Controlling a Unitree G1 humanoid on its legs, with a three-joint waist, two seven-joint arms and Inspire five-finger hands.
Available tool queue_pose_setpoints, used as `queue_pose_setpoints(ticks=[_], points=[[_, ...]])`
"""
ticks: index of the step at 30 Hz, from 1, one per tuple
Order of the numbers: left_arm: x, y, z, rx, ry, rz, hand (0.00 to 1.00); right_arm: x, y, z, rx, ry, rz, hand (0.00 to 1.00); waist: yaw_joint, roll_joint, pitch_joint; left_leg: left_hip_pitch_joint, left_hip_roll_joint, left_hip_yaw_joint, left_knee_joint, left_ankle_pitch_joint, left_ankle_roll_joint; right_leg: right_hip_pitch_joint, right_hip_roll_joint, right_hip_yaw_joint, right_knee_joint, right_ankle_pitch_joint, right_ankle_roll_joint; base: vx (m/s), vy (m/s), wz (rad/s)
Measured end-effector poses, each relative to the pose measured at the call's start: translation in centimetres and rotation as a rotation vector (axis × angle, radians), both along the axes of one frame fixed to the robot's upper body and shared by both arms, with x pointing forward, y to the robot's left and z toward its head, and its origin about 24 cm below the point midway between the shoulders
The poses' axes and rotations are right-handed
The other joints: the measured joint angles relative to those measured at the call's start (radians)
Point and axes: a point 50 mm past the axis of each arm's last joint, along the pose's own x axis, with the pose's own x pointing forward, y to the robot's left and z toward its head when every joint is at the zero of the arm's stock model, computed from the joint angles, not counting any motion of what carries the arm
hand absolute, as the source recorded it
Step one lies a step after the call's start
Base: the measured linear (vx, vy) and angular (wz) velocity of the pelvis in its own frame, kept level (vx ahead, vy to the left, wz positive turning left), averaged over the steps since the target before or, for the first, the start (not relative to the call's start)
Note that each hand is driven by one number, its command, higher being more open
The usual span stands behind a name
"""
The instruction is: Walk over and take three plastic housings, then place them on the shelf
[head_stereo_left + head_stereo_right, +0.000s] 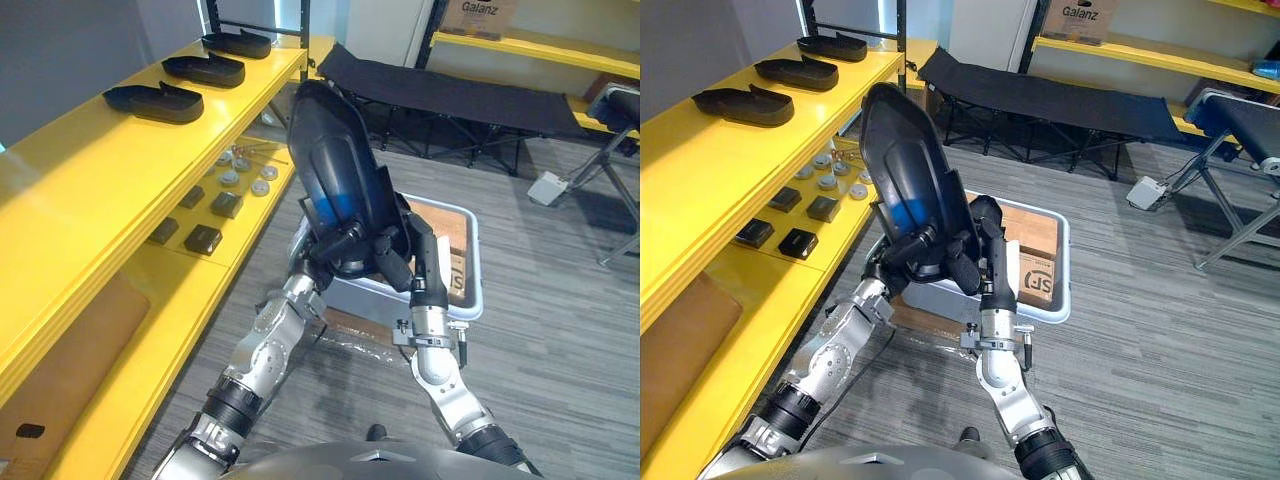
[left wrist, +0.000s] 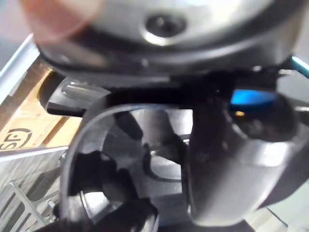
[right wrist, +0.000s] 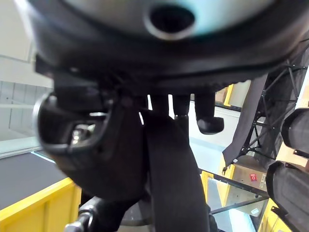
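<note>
A: Three shelved housings (image 1: 205, 70) lie in a row on the top board of the shelf (image 1: 60, 170), left eye view. What is in hand?

B: One more housing (image 1: 335, 165), upright above the bin (image 1: 476, 280). The left hand (image 1: 338, 248) is curled round its lower end. The right hand (image 1: 418, 255) grips the edge just beside it.

A: Right eye view, same count?

B: Same: three on top, one held. On the lower board there are four blocks (image 1: 798, 242) and about six discs (image 1: 827, 181). The discs are small, so that count is soft. One cot (image 1: 1060, 100) stands behind, well apart.

A: Left wrist view?

B: The hollow inside of the housing sits just past the palm. The hand seems wrapped on the rim, though this view is too close to be sure.

A: Right wrist view?

B: Fingers (image 3: 208, 118) on one face, thumb on the other, with the housing's edge pinched between them. Clamped.

A: Notes for the step?

B: My judgement is that this is the handover from the right hand to the left, before placing. The task asks for three and three lie there, so this one needs its own spot. The near end of the top board looks bare.
- Loosen the right hand now; the left keeps hold.
- Turn to the shelf.
- Tip the housing from upright to flat, the same way as the others.
- Lower it until the board bears it.
- Loosen the left hand.

There are two risks. The tall end could clip the board's front edge. The right hand letting go before the left has a firm hold would let the housing swing.
</note>
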Motion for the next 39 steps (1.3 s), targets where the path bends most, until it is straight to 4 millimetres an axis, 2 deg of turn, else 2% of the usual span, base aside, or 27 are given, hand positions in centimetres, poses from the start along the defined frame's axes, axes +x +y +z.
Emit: queue_pose_setpoints(ticks=[7,11,14,15,16,18,20,23,26,29,32,35,39], points=[[0.2,1.0,1.0,0.093,-0.114,0.125,0.00,-0.6,1.5,-0.1,0.020,-0.010,0.060,1.00,0.000,0.000,0.000,0.001,0.000,0.000,0.000,0.000,0.000,0.000,0.001,0.000,0.000,0.000,0.000,0.00,0.000,0.00],[-0.2,2.6,3.0,0.233,-0.247,0.368,0.00,-1.2,2.8,0.4,0.053,-0.023,0.130,1.00,-0.005,0.000,0.000,0.001,0.002,0.001,-0.001,-0.001,-0.002,-0.001,0.004,0.000,0.001,-0.003,-0.004,0.00,0.000,0.00],[-0.8,4.4,4.6,0.344,-0.349,0.584,0.00,-1.5,2.8,0.1,0.050,-0.006,0.140,1.00,-0.004,0.004,0.002,0.002,0.002,0.002,-0.001,-0.002,-0.002,-0.001,0.004,0.000,0.002,-0.005,-0.006,0.00,0.000,0.00],[-1.0,5.6,5.8,0.401,-0.410,0.708,0.00,-1.6,2.2,-0.2,0.063,0.017,0.116,1.00,-0.003,0.009,0.006,0.002,0.004,0.003,-0.002,-0.002,-0.003,-0.005,0.004,0.000,0.011,-0.009,-0.010,0.00,0.000,0.00],[-1.2,6.1,6.3,0.416,-0.435,0.755,0.00,-1.6,1.9,-0.4,0.080,0.031,0.105,1.00,-0.002,0.012,0.008,0.003,0.004,0.005,-0.002,-0.002,-0.003,-0.005,0.004,0.000,0.012,-0.011,-0.013,0.00,0.000,0.00],[-2.0,8.3,8.1,0.467,-0.522,0.937,0.00,-1.6,-0.4,-1.1,0.209,0.111,0.082,1.00,-0.002,0.024,0.015,0.005,0.004,0.009,-0.002,-0.003,-0.004,-0.009,0.003,0.002,0.025,-0.017,-0.013,0.00,0.000,0.00],[-3.0,9.3,8.7,0.503,-0.571,0.997,0.00,-1.6,-2.4,-1.7,0.316,0.160,0.079,1.00,-0.002,0.029,0.014,0.008,0.005,0.014,-0.005,-0.004,-0.006,-0.009,0.003,0.005,0.025,-0.019,-0.012,0.00,0.003,-0.03],[-4.1,9.7,8.0,0.546,-0.572,0.974,0.00,-1.9,-4.9,-1.8,0.434,0.174,0.080,1.00,-0.003,0.039,0.013,0.018,0.008,0.025,-0.021,-0.010,-0.015,-0.011,0.006,0.014,0.025,-0.021,-0.011,-0.01,0.006,-0.12],[-5.1,9.7,6.2,0.598,-0.515,0.860,0.00,-3.2,-6.8,-0.2,0.488,0.099,0.096,1.00,-0.011,0.056,0.016,0.017,0.012,0.044,-0.028,-0.015,-0.015,-0.026,0.012,0.035,0.025,-0.020,-0.011,0.00,0.006,-0.19],[-6.0,9.5,4.6,0.532,-0.448,0.722,0.00,-4.4,-8.3,0.1,0.478,0.089,0.061,1.00,-0.022,0.061,0.014,0.018,0.018,0.059,-0.033,-0.012,-0.012,-0.037,0.018,0.051,0.025,-0.021,-0.010,0.02,0.004,-0.14],[-6.8,9.5,3.5,0.425,-0.392,0.623,0.00,-5.4,-9.5,-1.3,0.482,0.201,0.008,1.00,-0.035,0.062,0.014,0.019,0.022,0.064,-0.033,-0.014,-0.015,-0.042,0.023,0.059,0.024,-0.021,-0.011,0.01,0.001,-0.10],[-7.2,10.0,3.2,0.347,-0.370,0.598,0.00,-6.4,-9.8,-2.7,0.508,0.288,-0.024,1.00,-0.034,0.071,0.015,0.019,0.024,0.062,-0.034,-0.015,-0.016,-0.042,0.025,0.058,0.024,-0.022,-0.011,0.00,0.000,0.00],[-8.2,11.4,3.8,0.349,-0.383,0.656,0.00,-6.0,-8.5,-3.0,0.548,0.302,0.018,1.00,-0.021,0.078,0.016,0.015,0.023,0.038,-0.035,-0.015,-0.016,-0.031,0.022,0.033,0.022,-0.025,-0.012,-0.03,-0.007,0.13]])
